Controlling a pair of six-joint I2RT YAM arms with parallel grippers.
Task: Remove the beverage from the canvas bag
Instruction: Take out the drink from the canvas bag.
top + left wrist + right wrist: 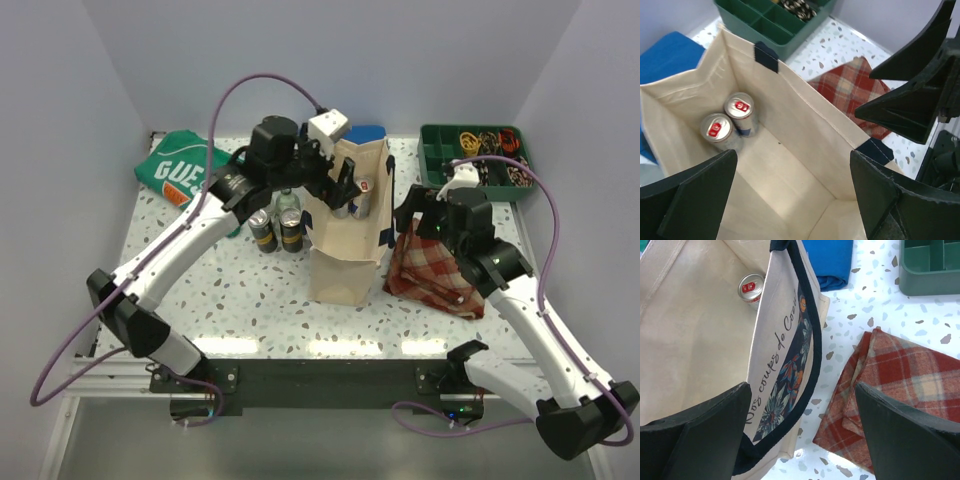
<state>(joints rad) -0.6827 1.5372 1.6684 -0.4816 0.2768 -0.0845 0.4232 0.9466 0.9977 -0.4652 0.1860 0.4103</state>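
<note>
The cream canvas bag stands upright mid-table, its mouth open. Two beverage cans with red-and-silver tops stand side by side on its floor in the far corner. One of these cans shows in the right wrist view. My left gripper hangs open over the bag's mouth, nothing between its fingers. My right gripper is open too, at the bag's right side. The bag's printed wall and navy handle lie beyond its fingers, untouched.
A red plaid cloth lies right of the bag under my right arm. A green compartment tray sits back right, a blue cloth behind the bag, a green shirt back left. Dark cans and a bottle stand left of the bag.
</note>
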